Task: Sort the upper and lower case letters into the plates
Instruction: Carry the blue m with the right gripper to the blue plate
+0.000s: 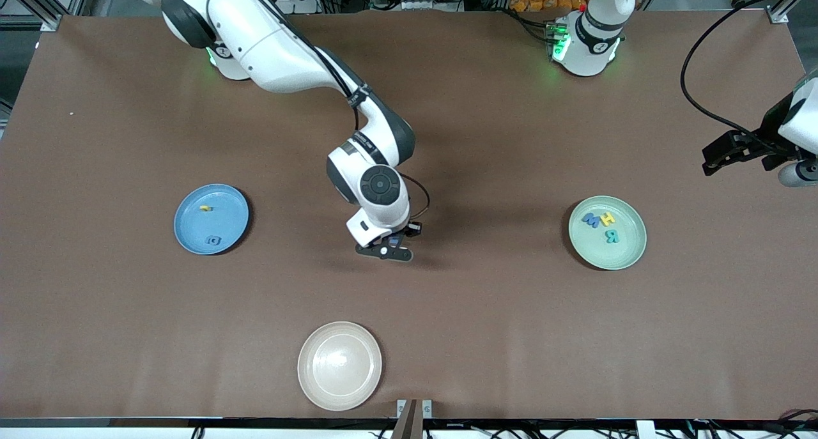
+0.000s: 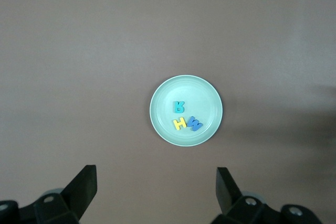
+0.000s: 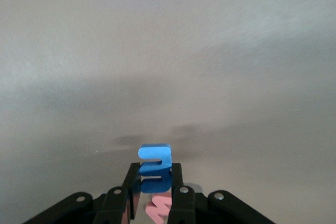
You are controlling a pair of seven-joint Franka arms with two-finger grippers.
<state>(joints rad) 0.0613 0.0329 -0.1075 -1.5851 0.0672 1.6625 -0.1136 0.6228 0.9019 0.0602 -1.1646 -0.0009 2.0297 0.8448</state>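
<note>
My right gripper [image 3: 156, 174] is shut on a blue letter [image 3: 155, 166] that stands on edge between its fingers. It hangs low over the middle of the table [image 1: 391, 252], between the two plates. A pink letter [image 3: 160, 209] lies on the table just under it. The sky blue plate [image 1: 223, 222], toward the right arm's end, holds a yellow letter [image 1: 204, 207] and a blue letter [image 1: 212, 240]. The mint green plate [image 1: 623, 257] holds a blue letter [image 1: 590, 219], a yellow one [image 1: 607, 218] and a teal one [image 1: 612, 236]. My left gripper [image 1: 722, 158] waits open, high over the table's end, looking down on the mint plate [image 2: 205, 100].
A cream-beige plate [image 1: 339, 365] with nothing in it sits near the table's front edge, nearer to the front camera than my right gripper. The brown tabletop [image 1: 486, 311] runs bare between the plates but for the pink letter.
</note>
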